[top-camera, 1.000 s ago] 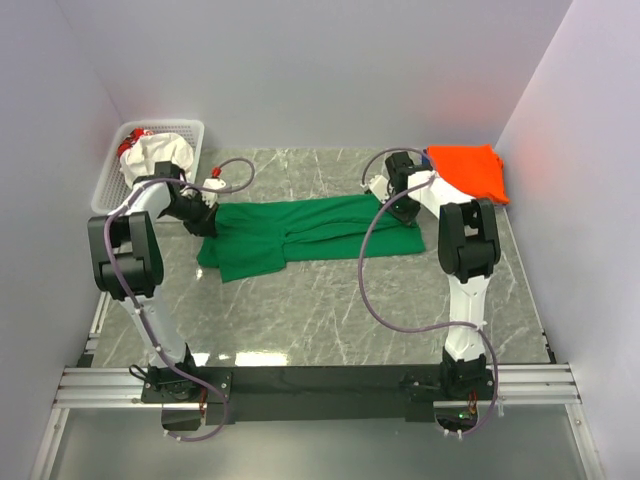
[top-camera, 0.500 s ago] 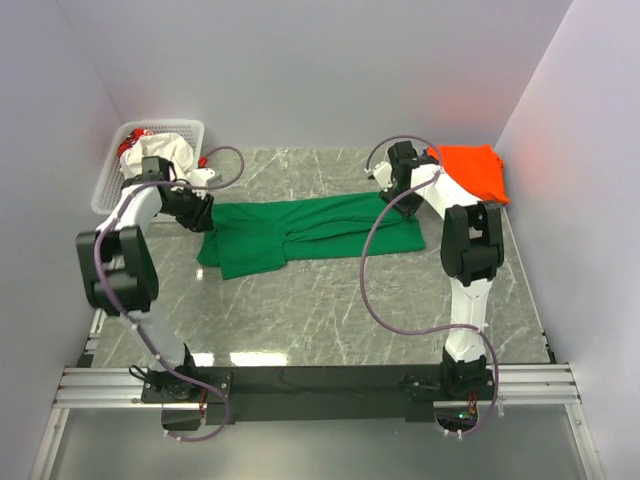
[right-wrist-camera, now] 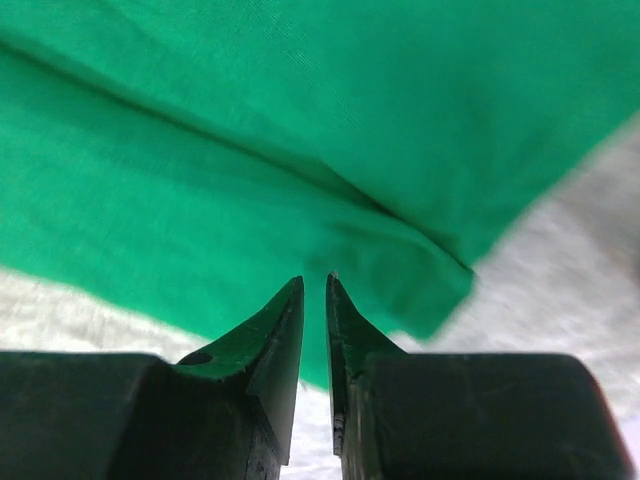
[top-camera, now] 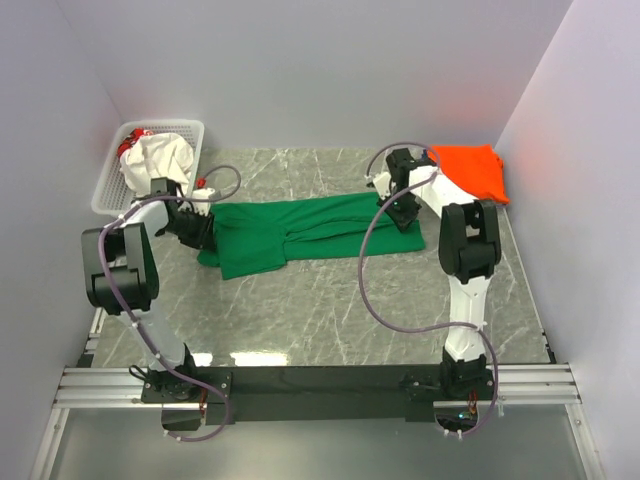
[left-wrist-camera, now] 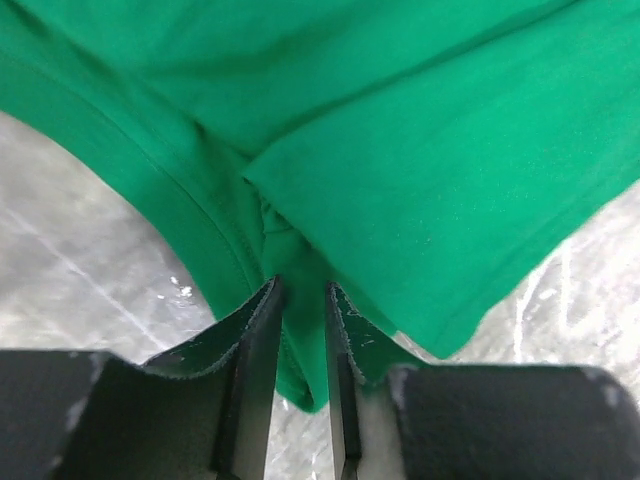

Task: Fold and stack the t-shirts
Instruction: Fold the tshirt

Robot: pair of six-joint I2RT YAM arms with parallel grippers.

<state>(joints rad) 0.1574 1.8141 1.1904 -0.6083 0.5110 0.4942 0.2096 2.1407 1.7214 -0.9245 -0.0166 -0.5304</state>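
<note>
Grey marble table (top-camera: 330,320): dark green short-sleeved t-shirt (top-camera: 300,230) lies mid-table, spread 9-to-3 for folding. Bright orange t-shirt (top-camera: 470,170) at 2 o'clock looks folded and seeds the stack. White plastic lattice basket (top-camera: 150,128) at 10 holds the queue. Left gripper (left-wrist-camera: 300,300) at the green shirt's 9 o'clock end, right gripper (right-wrist-camera: 315,290) at 3 — jaws nearly together astride cloth; clamped or not, cannot tell.

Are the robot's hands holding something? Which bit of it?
Cannot tell for sure. The left fingers are nearly shut at a bunched edge of the green t-shirt, the right fingers at a corner of its other end.
</note>
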